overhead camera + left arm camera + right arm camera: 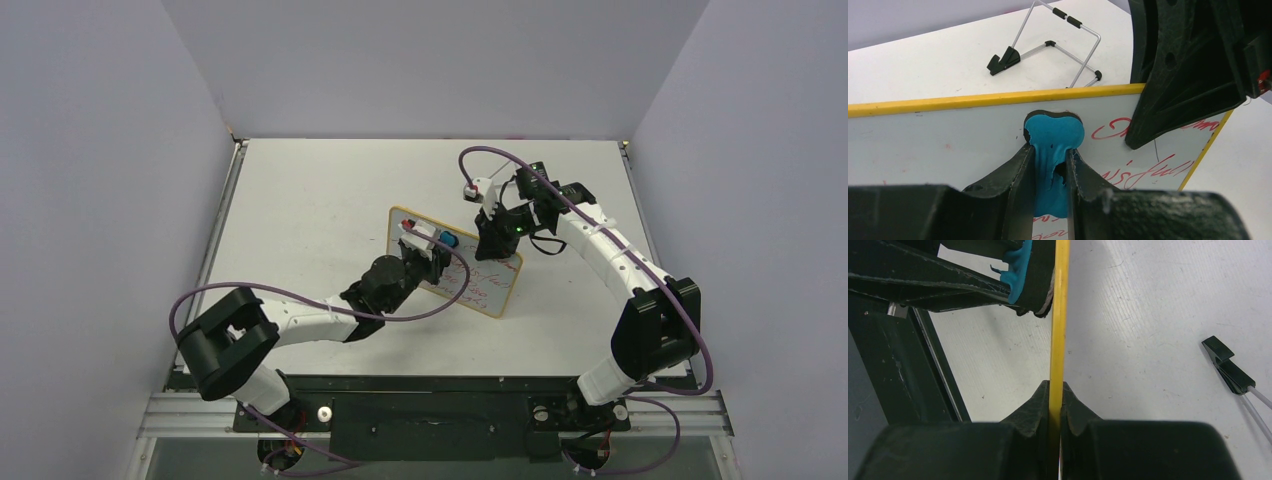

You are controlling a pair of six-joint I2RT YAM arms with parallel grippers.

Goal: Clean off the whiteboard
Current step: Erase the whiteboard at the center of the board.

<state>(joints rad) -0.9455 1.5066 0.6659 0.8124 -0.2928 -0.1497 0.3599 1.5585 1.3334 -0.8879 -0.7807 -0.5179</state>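
The left gripper (1050,150) is narrowed on a blue eraser (1054,132). The eraser's pad is pressed flat against the face of the whiteboard (948,145) just ahead of the fingertips, close under the board's yellow top edge. Red writing (1148,167) lies to the right of the eraser. The right gripper (1055,390) is pinched on the board's thin edge, holding it upright near the middle of the table (300,200). Beyond the board from the left gripper, a wire stand (1005,57) lies on the table. Whether the board's lower edge touches the table is hard to tell.
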